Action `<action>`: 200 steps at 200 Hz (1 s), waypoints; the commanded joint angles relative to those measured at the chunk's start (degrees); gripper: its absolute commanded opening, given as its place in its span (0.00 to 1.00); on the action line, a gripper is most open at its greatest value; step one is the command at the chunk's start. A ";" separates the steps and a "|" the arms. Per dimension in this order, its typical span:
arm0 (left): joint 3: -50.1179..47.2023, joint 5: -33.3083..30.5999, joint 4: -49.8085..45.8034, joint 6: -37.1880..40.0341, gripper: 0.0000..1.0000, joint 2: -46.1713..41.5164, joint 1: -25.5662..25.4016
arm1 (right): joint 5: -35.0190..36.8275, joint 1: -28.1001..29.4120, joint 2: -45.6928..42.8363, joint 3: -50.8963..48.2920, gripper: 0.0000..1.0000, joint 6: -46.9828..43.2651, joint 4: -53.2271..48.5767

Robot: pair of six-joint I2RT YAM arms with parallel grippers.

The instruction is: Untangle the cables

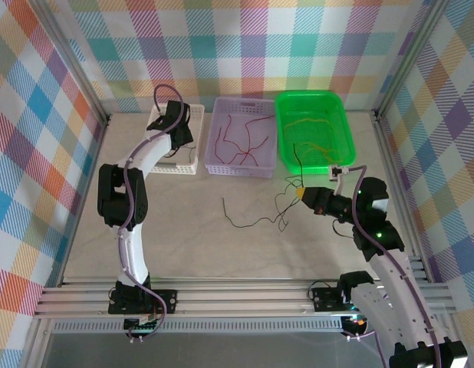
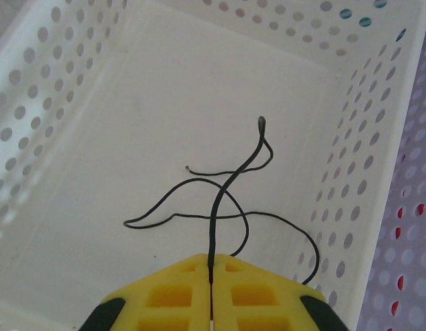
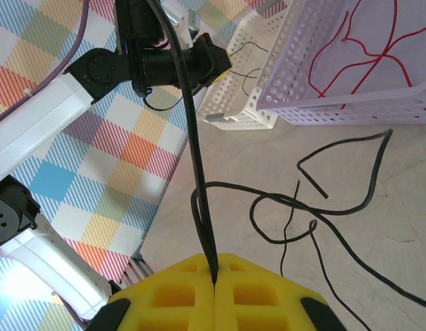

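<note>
The left gripper (image 2: 211, 274) hangs over the white basket (image 2: 41, 103), its yellow fingers pressed together on a black wire (image 2: 230, 181) whose loops lie on the basket floor. The right gripper (image 3: 214, 277) pinches a second black wire (image 3: 198, 152) above the table (image 3: 406, 227), near the green basket (image 1: 306, 95). A tangle of black wires (image 3: 296, 203) lies on the table. Red wires (image 1: 241, 138) rest in the lilac basket (image 1: 238, 172).

I observe three baskets in a row at the far side of the table (image 1: 206, 253): a white basket (image 1: 181, 169) left, a lavender basket (image 1: 238, 169) centre, a green basket (image 1: 281, 132) right. White and lavender stand just beside each other. Plaid panels (image 1: 245, 46) enclose three sides. An aluminium rail (image 1: 237, 295) spans the near edge.
</note>
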 commanded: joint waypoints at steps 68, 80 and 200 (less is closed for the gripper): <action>2.76 1.39 -5.93 -1.99 0.45 -1.53 1.63 | -0.03 2.10 0.24 2.63 0.00 0.36 -0.52; 3.66 2.02 -7.43 -2.87 0.51 -1.71 1.94 | 0.24 2.43 0.24 2.72 0.00 0.74 -0.45; -27.82 33.64 15.91 -22.46 0.66 -34.41 -9.98 | -4.08 4.64 8.03 6.93 0.00 5.61 4.75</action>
